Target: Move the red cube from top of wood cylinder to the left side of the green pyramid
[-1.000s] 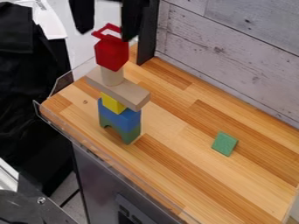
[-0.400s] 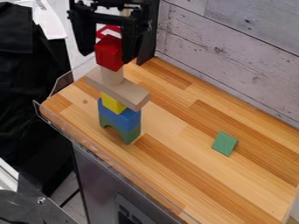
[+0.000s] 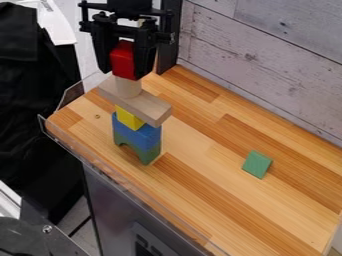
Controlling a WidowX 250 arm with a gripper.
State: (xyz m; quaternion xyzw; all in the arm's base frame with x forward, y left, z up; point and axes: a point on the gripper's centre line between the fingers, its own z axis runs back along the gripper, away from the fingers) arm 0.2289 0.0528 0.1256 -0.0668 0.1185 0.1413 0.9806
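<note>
Closed around the red cube (image 3: 122, 61) from above with the gripper (image 3: 125, 59), at the far left, directly over the wood cylinder (image 3: 128, 87). Pinched across opposite sides, probably for a steady lift without nudging the tower. Supported beneath by the cylinder, then the plank (image 3: 138, 104), then by the yellow (image 3: 127, 118), blue (image 3: 135, 133) and green (image 3: 149, 154) blocks: narrow, and likely easy to topple. Best to raise straight up first, then carry right and near, towards the green pyramid (image 3: 257, 164), well apart on the table (image 3: 200, 187). Lower just left of it, onto bare wood, and release there.
</note>
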